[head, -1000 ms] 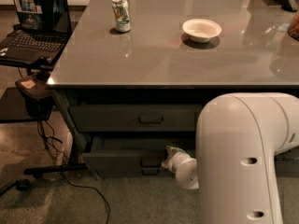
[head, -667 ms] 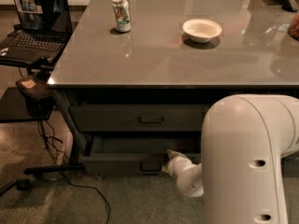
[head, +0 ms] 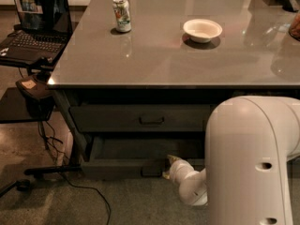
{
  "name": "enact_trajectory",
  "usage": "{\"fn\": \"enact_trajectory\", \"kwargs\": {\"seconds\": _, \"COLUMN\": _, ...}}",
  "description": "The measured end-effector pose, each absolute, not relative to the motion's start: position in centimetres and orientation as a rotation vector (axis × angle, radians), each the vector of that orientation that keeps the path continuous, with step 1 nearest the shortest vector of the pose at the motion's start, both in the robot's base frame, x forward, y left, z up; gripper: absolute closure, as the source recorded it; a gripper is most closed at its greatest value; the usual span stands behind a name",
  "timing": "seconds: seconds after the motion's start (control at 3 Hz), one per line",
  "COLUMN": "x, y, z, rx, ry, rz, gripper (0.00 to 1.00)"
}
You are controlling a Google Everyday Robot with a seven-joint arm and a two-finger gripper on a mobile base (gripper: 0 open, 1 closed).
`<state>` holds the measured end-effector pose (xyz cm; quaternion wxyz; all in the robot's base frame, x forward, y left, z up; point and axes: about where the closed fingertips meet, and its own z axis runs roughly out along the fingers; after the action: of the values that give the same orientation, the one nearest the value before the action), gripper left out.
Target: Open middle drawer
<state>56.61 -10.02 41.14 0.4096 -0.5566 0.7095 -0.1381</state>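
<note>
The middle drawer (head: 122, 168) is the lower of the two drawers in view. It is pulled partly out from under the table, and its plain dark inside (head: 145, 149) shows. Its small dark pull (head: 151, 171) sits at the centre of its front. My gripper (head: 168, 167) is at the drawer's front, right beside the right end of the pull, on my white arm (head: 248, 163), which fills the lower right. The drawer above it (head: 140, 118) is shut and has the same kind of pull (head: 151, 120).
On the grey tabletop (head: 154, 55) stand a drink can (head: 122, 14) and a white bowl (head: 202, 30). At the left a laptop (head: 35, 22) sits on a side stand, with cables (head: 70, 182) trailing over the floor below it.
The middle drawer has come a little further out towards me. My arm has drawn back slightly with it, and my gripper has stayed at the pull.
</note>
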Motion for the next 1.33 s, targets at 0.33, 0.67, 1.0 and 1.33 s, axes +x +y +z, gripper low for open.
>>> {"fn": "enact_trajectory", "kwargs": {"seconds": 0.33, "x": 56.4, "y": -10.0, "z": 41.4, "rx": -1.402, "ry": 1.787, "rz": -0.348, "gripper": 1.0}}
{"fn": "enact_trajectory", "kwargs": {"seconds": 0.67, "x": 54.9, "y": -10.1, "z": 41.1, "rx": -1.4, "ry": 1.778, "rz": -0.346, "gripper": 1.0}}
{"fn": "enact_trajectory", "kwargs": {"seconds": 1.0, "x": 54.7, "y": -10.1, "z": 41.4, "rx": -1.401, "ry": 1.778, "rz": -0.346, "gripper": 1.0}}
{"fn": "enact_trajectory", "kwargs": {"seconds": 1.33, "x": 53.0, "y": -10.2, "z": 41.4, "rx": -1.383, "ry": 1.767, "rz": -0.345, "gripper": 1.0}}
